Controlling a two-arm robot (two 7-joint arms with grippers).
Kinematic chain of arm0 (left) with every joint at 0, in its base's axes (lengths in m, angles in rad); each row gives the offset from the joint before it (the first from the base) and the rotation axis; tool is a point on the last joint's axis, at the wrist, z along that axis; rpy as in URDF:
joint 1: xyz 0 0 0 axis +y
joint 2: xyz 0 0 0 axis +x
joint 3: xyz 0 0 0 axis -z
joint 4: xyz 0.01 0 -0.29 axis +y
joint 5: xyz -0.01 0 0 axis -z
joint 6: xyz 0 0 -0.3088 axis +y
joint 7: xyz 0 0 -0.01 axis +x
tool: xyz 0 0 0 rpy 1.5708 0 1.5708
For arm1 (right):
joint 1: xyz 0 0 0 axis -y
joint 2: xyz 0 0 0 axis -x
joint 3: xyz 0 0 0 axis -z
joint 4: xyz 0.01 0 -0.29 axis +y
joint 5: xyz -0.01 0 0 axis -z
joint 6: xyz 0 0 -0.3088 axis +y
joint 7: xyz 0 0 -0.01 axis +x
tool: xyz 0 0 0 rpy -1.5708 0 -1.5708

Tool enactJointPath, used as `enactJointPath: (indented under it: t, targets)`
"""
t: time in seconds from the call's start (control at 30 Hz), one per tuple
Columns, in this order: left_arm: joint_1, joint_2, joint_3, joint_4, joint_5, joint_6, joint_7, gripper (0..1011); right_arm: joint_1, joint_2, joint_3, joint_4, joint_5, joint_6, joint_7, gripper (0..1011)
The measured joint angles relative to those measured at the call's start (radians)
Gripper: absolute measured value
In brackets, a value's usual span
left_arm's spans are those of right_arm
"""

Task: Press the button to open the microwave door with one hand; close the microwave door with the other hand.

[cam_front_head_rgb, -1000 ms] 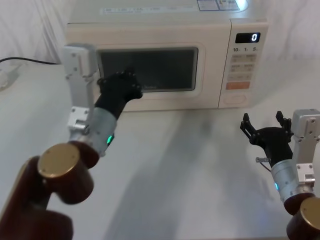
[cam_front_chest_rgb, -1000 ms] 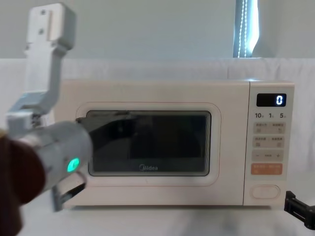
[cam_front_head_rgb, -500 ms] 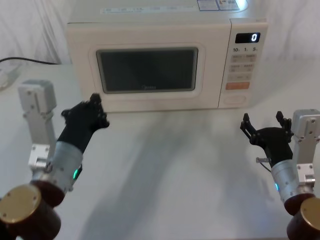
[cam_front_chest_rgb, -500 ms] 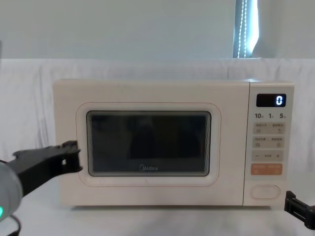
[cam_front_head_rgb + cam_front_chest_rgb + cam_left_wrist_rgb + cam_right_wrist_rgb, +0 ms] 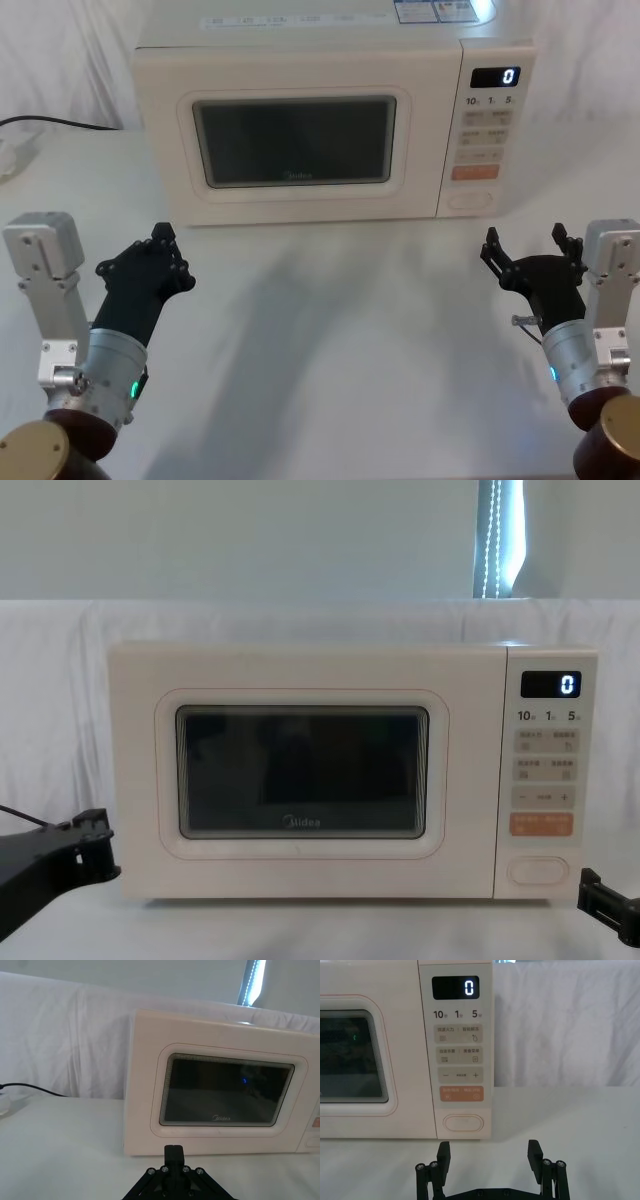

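Microwave door (image 5: 295, 140) sits flush shut on the microwave (image 5: 330, 60), button (image 5: 464, 1123) untouched now, so task looks done; left gripper (image 5: 150, 265) closed w/ nothing held, right gripper (image 5: 489, 1152) open, both apart from it.

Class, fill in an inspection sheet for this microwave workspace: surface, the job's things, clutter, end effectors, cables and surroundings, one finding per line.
Surface: white table, bare in front of the microwave.
Job's things: microwave upright at the back; microwave door shut flush; button at the panel's bottom, untouched; display reads 0.
Clutter: nothing seen.
End effectors: left end effector low on the left, shut, apart from the door; right end effector open, in front of the button, not touching it.
Cables: black cable on the table left of the microwave.
Surroundings: white cloth backdrop; light strip behind.
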Motion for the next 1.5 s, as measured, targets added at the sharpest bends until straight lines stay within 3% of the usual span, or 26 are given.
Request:
enactJointPath:
  t: [1.5]
  targets:
    - [-0.012, -0.005, -0.002, 0.017, 0.005, -0.016, 0.001, 0, 0.0, 0.0, 0.0, 0.0, 0.0, 0.0, 0.0, 1002]
